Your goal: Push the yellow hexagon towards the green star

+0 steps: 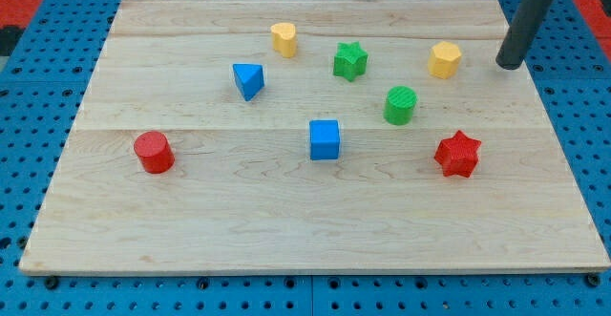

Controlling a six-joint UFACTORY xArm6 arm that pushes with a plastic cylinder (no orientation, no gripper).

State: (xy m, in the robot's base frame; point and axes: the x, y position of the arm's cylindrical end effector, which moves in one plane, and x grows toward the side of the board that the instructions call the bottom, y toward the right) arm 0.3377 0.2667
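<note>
End effector: bare rod, no jaws, holding nothing. My tip [511, 65] sits near the bench's [191, 221] right edge at the view's top, just right of the yellow hexagon [445, 59], apart from it. Green star [350, 60] lies left of the hexagon, well apart. Yellow heart-like block [284, 38] further left; green cylinder [401, 105] below, between star and hexagon.

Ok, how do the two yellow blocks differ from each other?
The yellow hexagon lies at the view's right of the green star, close to my tip; the other yellow block lies at the star's left, far from it. The hexagon shows flat facets; the other looks rounder, its shape unclear. Both are yellow and similar in size.
</note>
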